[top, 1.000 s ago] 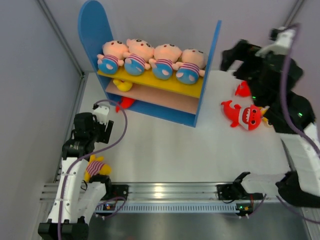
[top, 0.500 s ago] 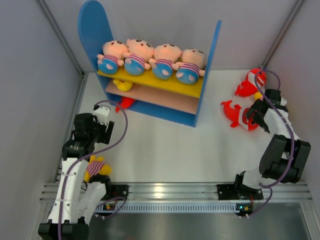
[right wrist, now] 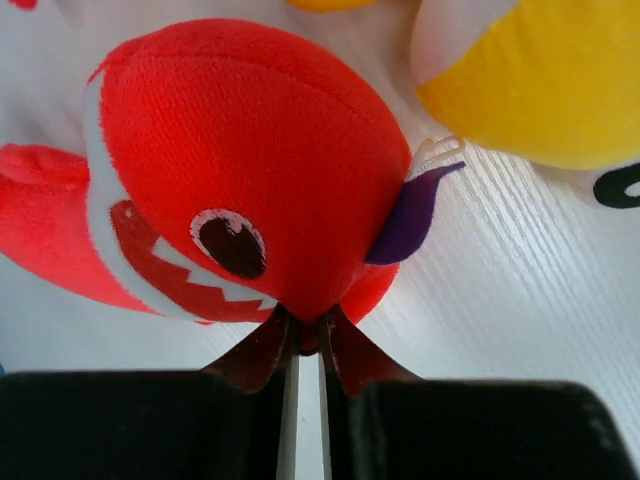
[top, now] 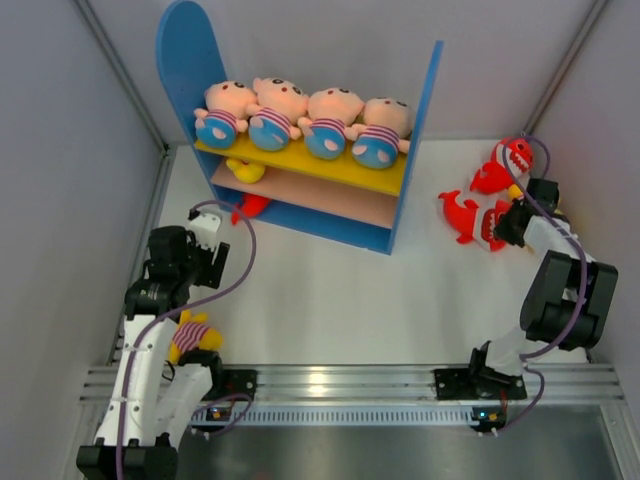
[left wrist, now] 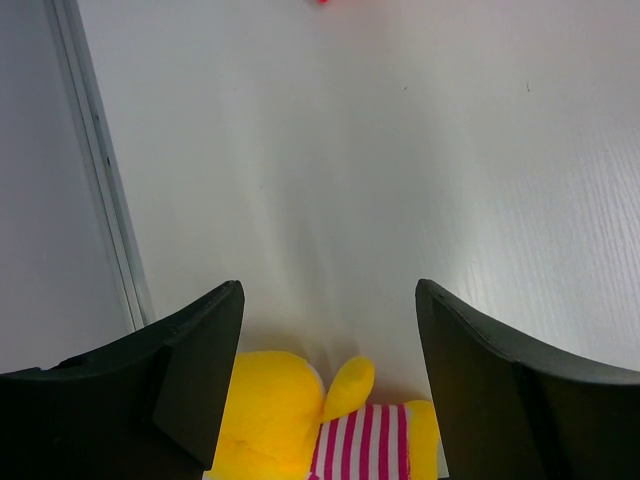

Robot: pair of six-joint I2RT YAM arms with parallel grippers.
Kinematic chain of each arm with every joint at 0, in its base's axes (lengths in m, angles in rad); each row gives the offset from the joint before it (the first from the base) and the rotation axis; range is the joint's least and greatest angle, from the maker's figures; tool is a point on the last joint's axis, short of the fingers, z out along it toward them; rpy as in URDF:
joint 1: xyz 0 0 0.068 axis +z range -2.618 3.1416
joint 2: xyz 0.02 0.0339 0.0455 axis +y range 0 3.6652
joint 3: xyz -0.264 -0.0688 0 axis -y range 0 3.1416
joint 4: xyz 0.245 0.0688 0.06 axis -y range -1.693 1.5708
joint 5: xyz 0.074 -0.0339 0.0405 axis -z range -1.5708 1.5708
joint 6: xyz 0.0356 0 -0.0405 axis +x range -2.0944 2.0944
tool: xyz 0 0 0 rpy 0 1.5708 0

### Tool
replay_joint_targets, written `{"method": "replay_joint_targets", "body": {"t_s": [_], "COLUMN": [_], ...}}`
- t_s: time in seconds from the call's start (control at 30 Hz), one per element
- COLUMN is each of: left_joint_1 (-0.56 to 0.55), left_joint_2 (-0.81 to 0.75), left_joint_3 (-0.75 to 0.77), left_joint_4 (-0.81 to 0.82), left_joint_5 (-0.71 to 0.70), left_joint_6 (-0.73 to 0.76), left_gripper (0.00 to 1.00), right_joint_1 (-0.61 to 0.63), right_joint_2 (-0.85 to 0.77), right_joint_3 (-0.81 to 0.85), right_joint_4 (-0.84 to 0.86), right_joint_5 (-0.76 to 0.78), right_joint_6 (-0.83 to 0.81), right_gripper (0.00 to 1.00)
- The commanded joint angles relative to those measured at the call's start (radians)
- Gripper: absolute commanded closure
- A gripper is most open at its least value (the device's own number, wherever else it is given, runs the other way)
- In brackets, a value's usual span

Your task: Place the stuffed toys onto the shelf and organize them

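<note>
The shelf (top: 185,60) stands at the back left, with several baby dolls (top: 300,115) in a row on its yellow upper board. A yellow toy (top: 245,170) lies on the lower board, and a red shark (top: 252,207) lies at its left foot. My right gripper (top: 510,222) (right wrist: 303,335) is shut on a fold of another red shark (top: 470,218) (right wrist: 260,160) lying on the table. My left gripper (left wrist: 330,340) is open and held well above a yellow striped-shirt toy (left wrist: 290,420) (top: 192,336), not touching it.
A second red shark (top: 505,165) lies just behind the gripped one, near the right wall. A yellow toy (right wrist: 540,80) rests right beside the gripped shark. The left wall's rail (left wrist: 100,180) runs close to my left gripper.
My right arm came down from high at the back right to the shark and shut on it. The shark shifted slightly left. The left arm has not moved.
</note>
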Motion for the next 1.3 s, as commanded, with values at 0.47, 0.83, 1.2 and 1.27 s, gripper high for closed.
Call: {"method": "replay_joint_targets", "body": {"t_s": [0.47,0.83,1.2,1.27], "left_joint_1": [-0.003,-0.006,-0.004,-0.004], "left_joint_2": [0.027,-0.062,-0.148,-0.152], "left_joint_3": [0.147,0.140,0.127,0.139], "left_joint_4": [0.001,0.000,-0.006,-0.026], "left_joint_5": [0.355,0.502,0.650,0.679], "left_joint_6": [0.054,0.144,0.109,0.097], "left_gripper": [0.32,0.31,0.24,0.21], "right_joint_1": [0.083,0.089,0.871,0.999], "right_joint_2": [-0.490,-0.514,-0.235,-0.187], "right_joint_3": [0.547,0.901,1.048,1.025], "right_joint_4": [-0.448,-0.349,-0.635,-0.626], "right_joint_5": [0.111,-0.635,-0.155,-0.107], "right_joint_6": [-0.095,-0.094,-0.307,-0.296], "right_gripper": [1.00,1.00,1.00,1.00]}}
